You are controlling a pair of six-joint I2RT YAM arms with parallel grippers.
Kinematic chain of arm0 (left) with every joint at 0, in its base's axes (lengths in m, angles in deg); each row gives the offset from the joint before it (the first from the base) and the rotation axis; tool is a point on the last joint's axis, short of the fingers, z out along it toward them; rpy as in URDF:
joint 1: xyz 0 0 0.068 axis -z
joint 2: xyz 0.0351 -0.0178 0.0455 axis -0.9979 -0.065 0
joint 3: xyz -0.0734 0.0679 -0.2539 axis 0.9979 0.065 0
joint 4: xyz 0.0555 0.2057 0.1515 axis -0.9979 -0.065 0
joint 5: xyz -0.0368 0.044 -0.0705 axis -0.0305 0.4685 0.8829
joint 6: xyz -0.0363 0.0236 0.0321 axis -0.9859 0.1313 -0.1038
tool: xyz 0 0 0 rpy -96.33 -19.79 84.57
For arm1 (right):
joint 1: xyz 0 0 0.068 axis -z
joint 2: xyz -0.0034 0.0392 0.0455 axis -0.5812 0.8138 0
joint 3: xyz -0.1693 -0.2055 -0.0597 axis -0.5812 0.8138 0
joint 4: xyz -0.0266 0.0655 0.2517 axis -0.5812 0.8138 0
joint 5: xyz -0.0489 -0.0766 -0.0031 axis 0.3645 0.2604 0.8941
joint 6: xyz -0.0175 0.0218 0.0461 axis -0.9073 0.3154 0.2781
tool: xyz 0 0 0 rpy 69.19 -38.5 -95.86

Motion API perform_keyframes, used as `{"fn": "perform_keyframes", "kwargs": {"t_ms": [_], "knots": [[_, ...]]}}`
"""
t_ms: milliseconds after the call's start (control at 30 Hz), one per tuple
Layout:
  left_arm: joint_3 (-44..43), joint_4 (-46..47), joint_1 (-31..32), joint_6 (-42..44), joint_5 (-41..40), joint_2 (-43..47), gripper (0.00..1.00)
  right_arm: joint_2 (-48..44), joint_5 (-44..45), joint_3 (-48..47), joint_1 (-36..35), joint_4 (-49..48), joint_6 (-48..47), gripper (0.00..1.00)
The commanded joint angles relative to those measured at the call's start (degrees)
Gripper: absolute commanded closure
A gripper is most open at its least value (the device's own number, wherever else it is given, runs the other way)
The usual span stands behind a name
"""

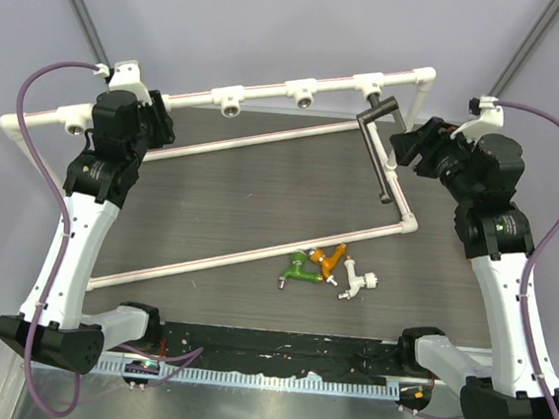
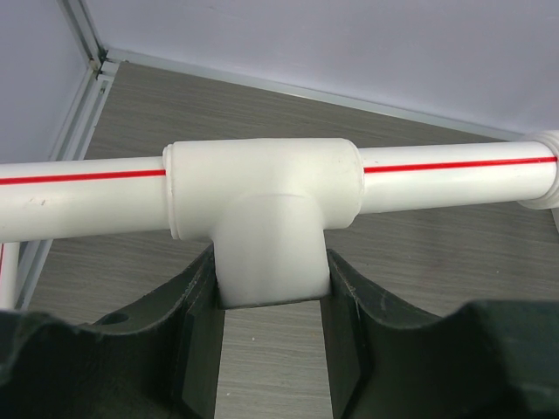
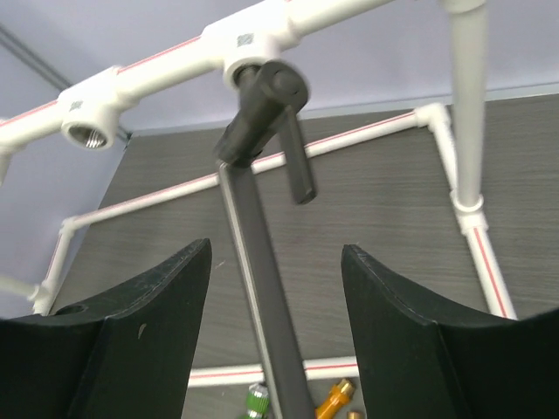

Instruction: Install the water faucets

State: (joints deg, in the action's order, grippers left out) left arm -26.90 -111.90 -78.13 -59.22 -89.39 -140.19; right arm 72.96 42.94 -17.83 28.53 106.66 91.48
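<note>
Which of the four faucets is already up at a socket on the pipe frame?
The black faucet, its head at the rightmost tee socket; the green, orange and white ones lie loose on the table.

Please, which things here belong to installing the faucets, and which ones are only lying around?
For the job: black faucet, green faucet, orange faucet, white faucet, white pipe frame.
Not for the job: purple cables of the arms.
</note>
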Motion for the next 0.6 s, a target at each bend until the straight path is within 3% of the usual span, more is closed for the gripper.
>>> {"fn": "perform_keyframes", "kwargs": {"t_ms": [0, 333, 567], "knots": [[-1.26, 4.03, -2.69, -0.25, -7.79, 1.53, 1.00, -1.10, -3.17, 2.74, -3.19, 2.08, -1.00, 0.33], [-1.17, 4.12, -2.69, -0.52, -7.26, 1.88, 1.00, -0.05, -5.89, 9.86, -8.46, -0.72, -1.00, 0.34], [-1.17, 4.21, -2.69, -0.34, -7.26, 1.97, 1.00, 2.59, -17.74, 8.73, -8.64, -8.28, 3.65, 0.38]]}}
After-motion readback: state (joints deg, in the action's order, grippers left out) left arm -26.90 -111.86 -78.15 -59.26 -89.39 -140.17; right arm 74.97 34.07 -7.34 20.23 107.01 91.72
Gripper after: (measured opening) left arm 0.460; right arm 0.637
